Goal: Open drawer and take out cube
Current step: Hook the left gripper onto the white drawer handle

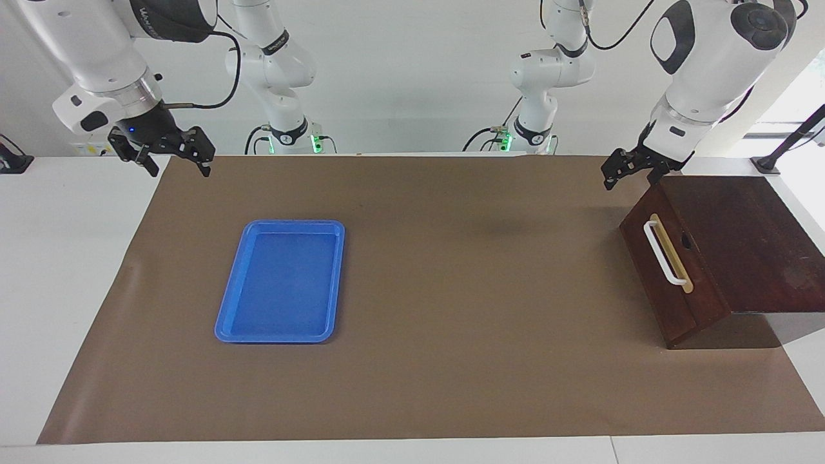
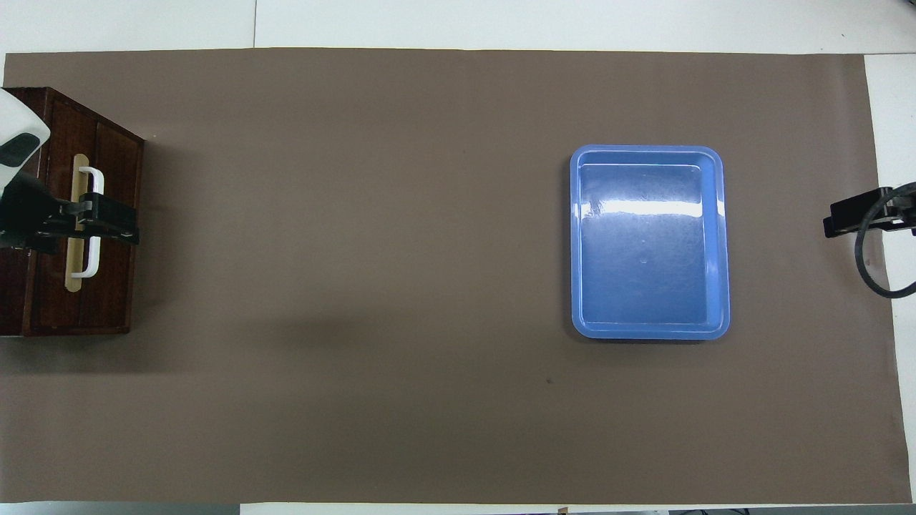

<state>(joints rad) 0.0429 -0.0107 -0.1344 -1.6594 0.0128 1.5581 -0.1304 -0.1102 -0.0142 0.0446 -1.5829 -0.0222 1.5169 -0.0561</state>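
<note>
The drawer [image 1: 673, 270], closed in its heavy, stiff wooden box at the left arm's end of the counter [image 1: 451, 386], offers its white handle [image 1: 666, 252]. The left gripper [image 1: 628, 169] hovers over it, fingers spread; the right gripper [image 1: 173, 156] waits, spread. No cube shows.

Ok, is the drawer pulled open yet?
No, the drawer front sits flush in its dark wooden box, and the left gripper hangs above the white handle.

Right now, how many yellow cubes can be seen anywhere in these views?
0. No cube shows on the mat, nor in the blue tray. The drawer at the left arm's end is shut, so one may be hidden inside.
</note>
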